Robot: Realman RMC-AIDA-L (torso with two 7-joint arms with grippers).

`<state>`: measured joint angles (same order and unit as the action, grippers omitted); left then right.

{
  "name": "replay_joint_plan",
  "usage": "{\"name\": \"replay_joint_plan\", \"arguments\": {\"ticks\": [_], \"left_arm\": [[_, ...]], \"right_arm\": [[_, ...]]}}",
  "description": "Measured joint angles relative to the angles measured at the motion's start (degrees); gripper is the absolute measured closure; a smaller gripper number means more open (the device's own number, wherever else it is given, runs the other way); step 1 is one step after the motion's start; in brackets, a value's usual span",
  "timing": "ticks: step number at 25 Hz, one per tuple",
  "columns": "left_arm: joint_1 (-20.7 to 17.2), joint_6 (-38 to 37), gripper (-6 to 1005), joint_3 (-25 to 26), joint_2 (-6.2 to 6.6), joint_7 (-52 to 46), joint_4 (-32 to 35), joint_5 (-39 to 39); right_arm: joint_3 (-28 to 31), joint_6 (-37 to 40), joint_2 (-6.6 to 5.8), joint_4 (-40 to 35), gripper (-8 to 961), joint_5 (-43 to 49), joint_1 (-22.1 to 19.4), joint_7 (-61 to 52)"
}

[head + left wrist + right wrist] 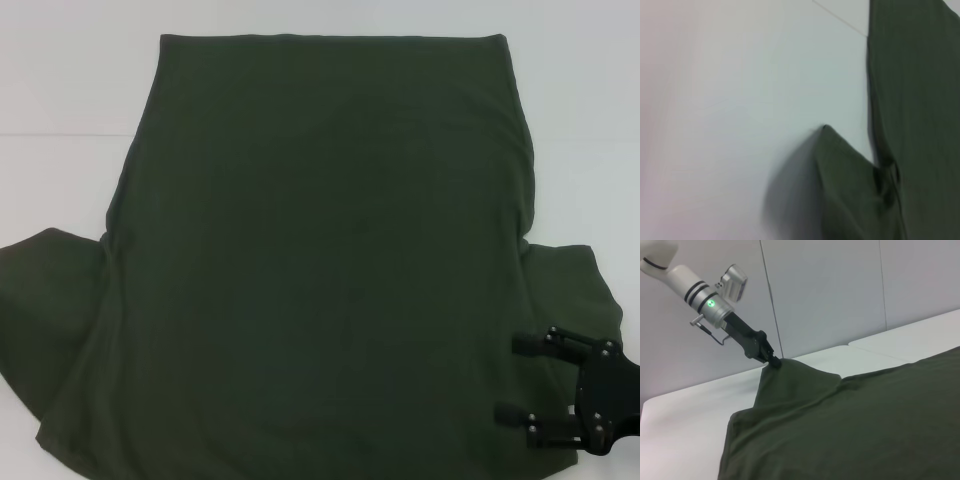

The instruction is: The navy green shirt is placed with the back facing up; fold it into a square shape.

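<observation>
Head view shows the white table (60,90), and on it the navy green shirt (320,260) lies spread out and covers most of the surface. No brand, label or writing can be read on the shirt or on the arms; only the plain side of the cloth is up. The colour is a dark olive green, even over the whole body, with soft shallow wrinkles. Its straight edge lies at the far side of the table, and the two short sleeves stick out at the near side, one to the left and one to the right. In the right wrist view the left sleeve is pulled up into a small peak above the table, and the rest of the cloth falls away from this peak in long folds. The left gripper (774,361) is at the top of this peak, at the end of a white and silver arm with a green light on it, and its black fingers are closed on the sleeve tip. The left wrist view shows the same sleeve raised over the white surface, with a soft shadow beside it. The right gripper (520,378) is at the near right of the table, over the right sleeve, and its two black fingers (530,342) stand wide apart, pointing toward the shirt body and holding nothing.
</observation>
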<state>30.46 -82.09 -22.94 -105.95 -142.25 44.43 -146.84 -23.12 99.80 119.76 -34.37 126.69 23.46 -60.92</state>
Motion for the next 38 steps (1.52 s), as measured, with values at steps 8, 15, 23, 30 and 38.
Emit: {"name": "replay_joint_plan", "arguments": {"ticks": [8, 15, 23, 30, 38], "left_arm": [[1.1, -2.3, 996, -0.5, 0.31, -0.1, 2.5, -0.2], [0.8, -3.2, 996, -0.2, 0.40, -1.0, 5.4, -0.1], [1.6, -5.9, 995, -0.9, -2.47, -1.0, 9.3, 0.5], [4.3, -7.8, 995, -1.3, -4.28, -0.8, 10.1, 0.6], [6.7, -9.9, 992, -2.8, -8.57, 3.5, 9.6, 2.7]], "right_arm": [[0.0, -0.2, 0.08, 1.0, 13, 0.2, 0.3, 0.1], [0.0, 0.2, 0.13, 1.5, 12, 0.2, 0.3, 0.1], [0.0, 0.2, 0.17, 1.7, 13, 0.2, 0.3, 0.2], [0.0, 0.3, 0.21, 1.8, 12, 0.2, 0.2, 0.2], [0.0, 0.4, 0.16, 2.4, 12, 0.2, 0.4, 0.2]]}}
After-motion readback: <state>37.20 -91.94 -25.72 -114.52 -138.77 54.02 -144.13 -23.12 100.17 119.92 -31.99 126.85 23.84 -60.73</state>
